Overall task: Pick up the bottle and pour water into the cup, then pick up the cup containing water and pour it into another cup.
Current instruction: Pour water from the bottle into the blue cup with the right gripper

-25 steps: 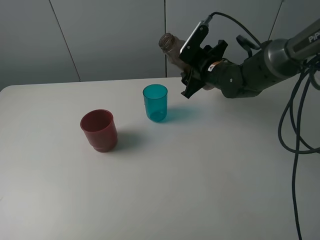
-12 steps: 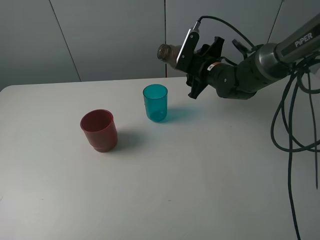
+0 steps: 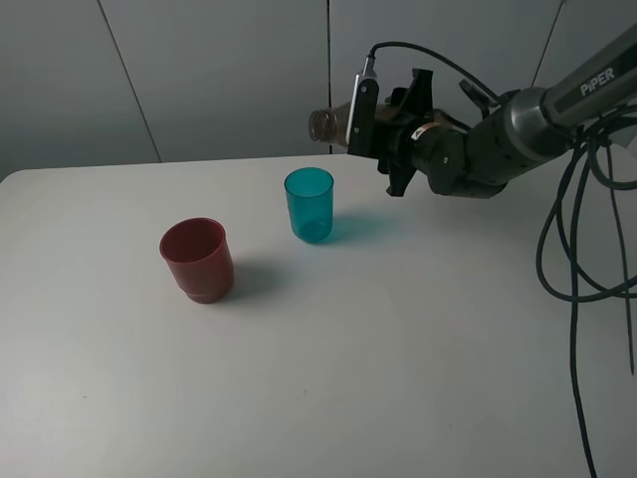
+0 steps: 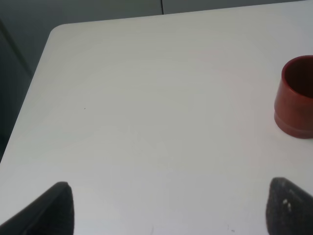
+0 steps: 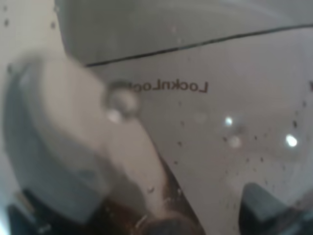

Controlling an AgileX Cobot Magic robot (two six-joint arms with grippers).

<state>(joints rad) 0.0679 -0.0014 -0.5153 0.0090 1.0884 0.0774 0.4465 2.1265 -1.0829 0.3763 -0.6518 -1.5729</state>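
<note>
My right pincer (image 3: 370,125) is clamped on the bottle (image 3: 324,121), holding it in the air over the far side of the desk (image 3: 398,339). In the high view the bottle lies almost level, with its narrow neck pointing to 9 o'clock and its body hidden behind my pincer. Its open mouth hangs at about 12 o'clock from the teal cup (image 3: 310,205), above it and not touching. In my right wrist view the smoky wall of the bottle (image 5: 220,122) fills nearly everything, speckled with small drops and bearing mirrored lettering.

The teal cup stands upright on the desk. The red cup (image 3: 197,259) stands upright at about 8 o'clock from it, well apart.

My left pincer (image 4: 171,210) hangs over bare desk with its tips wide apart and holds nothing. The red cup (image 4: 296,98) shows at the edge of that view.
</note>
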